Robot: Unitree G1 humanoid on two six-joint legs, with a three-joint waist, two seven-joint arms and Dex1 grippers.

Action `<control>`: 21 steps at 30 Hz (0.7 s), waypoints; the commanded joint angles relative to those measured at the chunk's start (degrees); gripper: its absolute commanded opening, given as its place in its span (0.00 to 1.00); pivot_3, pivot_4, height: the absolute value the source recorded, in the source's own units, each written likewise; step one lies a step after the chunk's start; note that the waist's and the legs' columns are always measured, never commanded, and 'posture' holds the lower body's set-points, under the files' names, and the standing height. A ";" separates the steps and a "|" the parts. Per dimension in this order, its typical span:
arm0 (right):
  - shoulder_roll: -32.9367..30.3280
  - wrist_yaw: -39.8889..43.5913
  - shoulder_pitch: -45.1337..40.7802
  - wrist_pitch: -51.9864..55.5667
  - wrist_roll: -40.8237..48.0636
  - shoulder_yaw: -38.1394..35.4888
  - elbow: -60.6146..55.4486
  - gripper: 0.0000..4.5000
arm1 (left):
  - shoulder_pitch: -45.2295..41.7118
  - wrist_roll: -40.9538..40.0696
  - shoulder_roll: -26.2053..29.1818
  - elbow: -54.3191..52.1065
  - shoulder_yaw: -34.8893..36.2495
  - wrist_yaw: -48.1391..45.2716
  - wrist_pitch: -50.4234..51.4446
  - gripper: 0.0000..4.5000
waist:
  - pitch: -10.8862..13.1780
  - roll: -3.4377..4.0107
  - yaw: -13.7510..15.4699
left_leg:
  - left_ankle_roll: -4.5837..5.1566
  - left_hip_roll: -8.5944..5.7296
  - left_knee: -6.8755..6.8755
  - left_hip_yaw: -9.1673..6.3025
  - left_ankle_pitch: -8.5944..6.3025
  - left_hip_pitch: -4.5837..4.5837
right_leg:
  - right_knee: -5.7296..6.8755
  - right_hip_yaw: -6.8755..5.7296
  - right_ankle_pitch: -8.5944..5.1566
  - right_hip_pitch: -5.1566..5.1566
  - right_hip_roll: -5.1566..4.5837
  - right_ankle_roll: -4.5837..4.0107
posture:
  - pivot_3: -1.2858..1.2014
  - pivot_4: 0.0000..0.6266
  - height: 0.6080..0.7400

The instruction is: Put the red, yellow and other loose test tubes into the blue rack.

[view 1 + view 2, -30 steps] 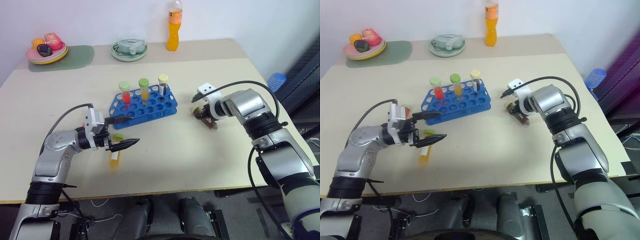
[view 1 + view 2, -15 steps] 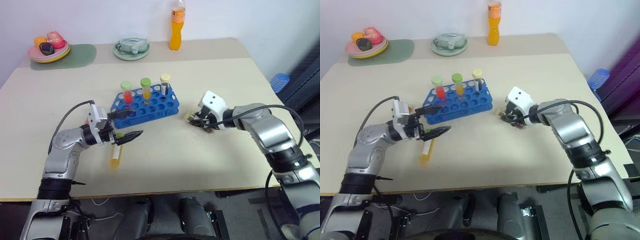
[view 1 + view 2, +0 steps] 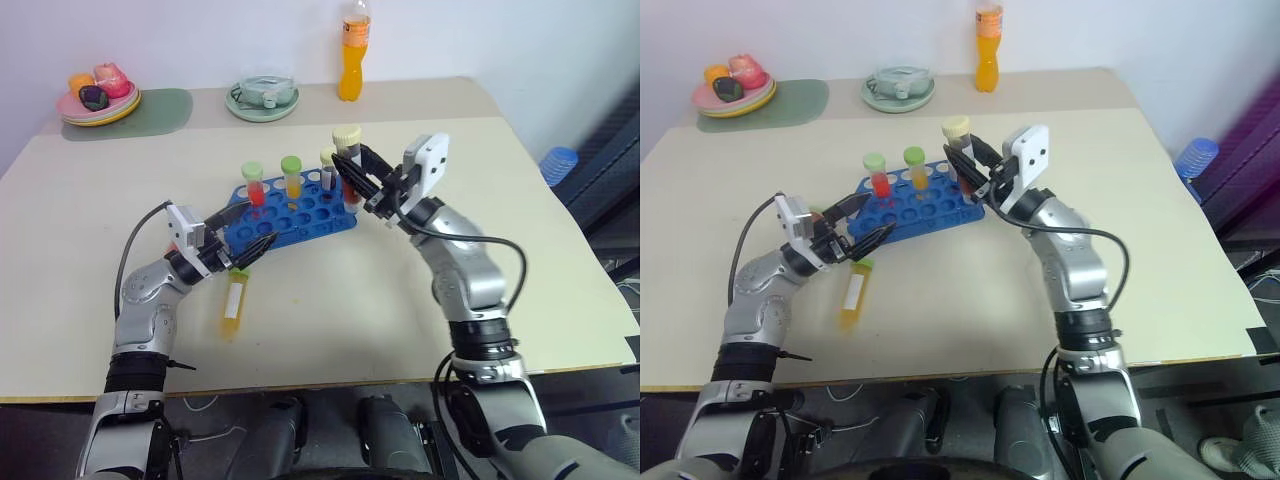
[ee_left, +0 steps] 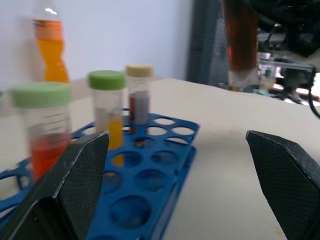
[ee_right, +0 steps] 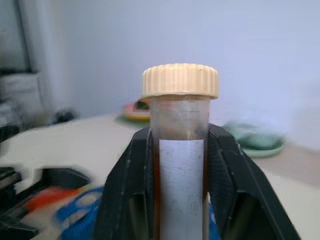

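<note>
Now | rack (image 3: pixel 300 212): 3 tubes | table: 2 tubes (image 3: pixel 233 306) | right tool (image 3: pixel 352 172): 1 tube (image 3: pixel 349 160)

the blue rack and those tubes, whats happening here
A two-armed robot is loading test tubes into the blue rack. Three capped tubes already stand in its back row. The right gripper is shut on a brown tube with a cream cap, held upright above the rack's right end. The left gripper is open near the rack's left end, just above a yellow tube lying loose on the table.
</note>
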 commanded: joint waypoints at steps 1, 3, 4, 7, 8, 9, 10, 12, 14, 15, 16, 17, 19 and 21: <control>3.70 -3.58 -2.78 -12.25 -2.02 -1.42 9.11 0.18 | 0.00 -0.19 -0.46 -1.08 1.58 1.56 -2.13 1.00 | 0.00 0.00 -0.08 | -0.03 -0.01 0.01 0.00 0.02 0.00 | 0.00 0.00 0.00 -0.01 0.00 0.00 | 0.52 0.24 1.00; 5.48 -5.42 -4.35 -17.63 -3.17 -1.79 15.27 0.18 | 0.37 -0.22 -0.78 -1.34 2.03 2.41 -2.73 1.00 | 0.00 0.00 -0.26 | -0.10 -0.01 -0.02 0.00 0.06 0.00 | 0.02 0.01 0.00 0.03 0.01 0.00 | 0.52 0.24 1.00; 6.16 -6.12 -5.03 -19.80 -3.48 -2.00 17.76 0.18 | 0.52 -0.20 -0.89 -1.60 2.21 2.93 -2.98 1.00 | 0.00 0.00 -0.32 | -0.13 -0.01 -0.03 0.00 0.08 0.00 | 0.06 0.01 0.00 0.03 0.01 0.00 | 0.52 0.24 1.00; 7.34 -6.68 -6.58 -24.40 -4.10 -1.87 23.31 0.18 | 0.99 -0.32 -0.89 -2.60 2.62 4.16 -3.18 1.00 | 0.00 0.00 -0.53 | -0.16 0.00 -0.07 0.00 0.09 0.00 | 0.13 0.02 0.00 0.00 0.02 0.00 | 0.52 0.24 1.00; 7.58 -6.65 -7.01 -25.63 -4.27 -1.72 24.82 0.18 | 1.19 -0.29 -0.80 -2.92 2.74 4.58 -3.28 1.00 | 0.00 0.00 -0.54 | -0.16 0.00 -0.07 0.00 0.10 0.00 | 0.14 0.02 0.00 0.00 0.03 -0.01 | 0.52 0.24 1.00; 7.80 -6.47 -7.43 -26.60 -4.32 -1.63 26.37 0.18 | 1.40 -0.29 -0.72 -3.33 2.85 4.99 -3.28 1.00 | 0.00 0.00 -0.52 | -0.17 0.00 -0.07 0.00 0.10 0.00 | 0.16 0.02 0.00 -0.01 0.03 -0.01 | 0.52 0.24 1.00; 8.07 -6.37 -7.78 -27.57 -4.39 -1.57 27.80 0.18 | 1.72 -0.23 -0.61 -3.84 3.01 5.49 -3.33 1.00 | 0.00 0.00 -0.52 | -0.17 0.00 -0.08 0.00 0.10 0.00 | 0.16 0.02 0.00 -0.01 0.03 -0.01 | 0.52 0.24 1.00; 8.51 -6.15 -8.33 -28.99 -4.27 -1.60 29.98 0.18 | 2.26 -0.27 -0.41 -4.82 3.19 6.16 -3.20 1.00 | 0.00 0.01 -0.59 | -0.17 0.00 -0.07 0.00 0.10 0.00 | 0.18 0.03 0.00 -0.02 0.04 -0.01 | 0.52 0.24 1.00; 8.82 -5.98 -8.91 -30.29 -4.30 -1.70 32.46 0.18 | 2.80 -0.36 -0.27 -6.04 3.23 6.82 -2.74 1.00 | 0.00 0.02 -0.56 | -0.18 0.00 -0.08 0.00 0.10 0.00 | 0.22 0.03 -0.01 -0.02 0.04 -0.01 | 0.52 0.24 1.00; 9.02 -5.97 -9.12 -30.80 -4.31 -1.74 33.56 0.18 | 3.12 -0.47 -0.16 -6.69 3.30 7.08 -2.49 1.00 | 0.00 0.02 -0.54 | -0.18 0.00 -0.08 0.00 0.11 0.00 | 0.23 0.03 -0.01 -0.03 0.04 -0.01 | 0.52 0.24 1.00; 9.14 -5.98 -9.43 -31.48 -4.44 -1.78 34.99 0.18 | 3.37 -0.55 -0.06 -7.27 3.34 7.36 -2.25 1.00 | 0.00 0.02 -0.55 | -0.19 0.00 -0.08 0.00 0.11 0.01 | 0.24 0.03 -0.01 -0.04 0.04 -0.02 | 0.52 0.24 1.00; 9.28 -6.03 -9.68 -32.11 -4.54 -1.82 36.20 0.18 | 3.67 -0.61 0.06 -7.79 3.40 7.62 -2.06 1.00 | 0.00 0.02 -0.56 | -0.19 0.00 -0.08 0.00 0.12 0.01 | 0.25 0.03 -0.01 -0.04 0.04 -0.02 | 0.52 0.24 1.00; 9.44 -6.41 -10.45 -33.13 -4.80 -2.03 39.10 0.18 | 4.19 -0.71 0.31 -8.74 3.47 8.05 -1.69 1.00 | 0.00 0.02 -0.58 | -0.20 0.00 -0.08 0.00 0.12 0.01 | 0.28 0.04 -0.01 -0.05 0.05 -0.02 | 0.52 0.24 1.00; 9.49 -6.96 -11.55 -34.23 -5.20 -2.36 42.56 0.18 | 4.66 -0.81 0.51 -9.81 3.46 8.49 -1.21 1.00 | 0.00 0.03 -0.69 | -0.21 0.00 -0.08 0.00 0.12 0.03 | 0.32 0.05 -0.01 -0.05 0.05 -0.02 | 0.52 0.24 1.00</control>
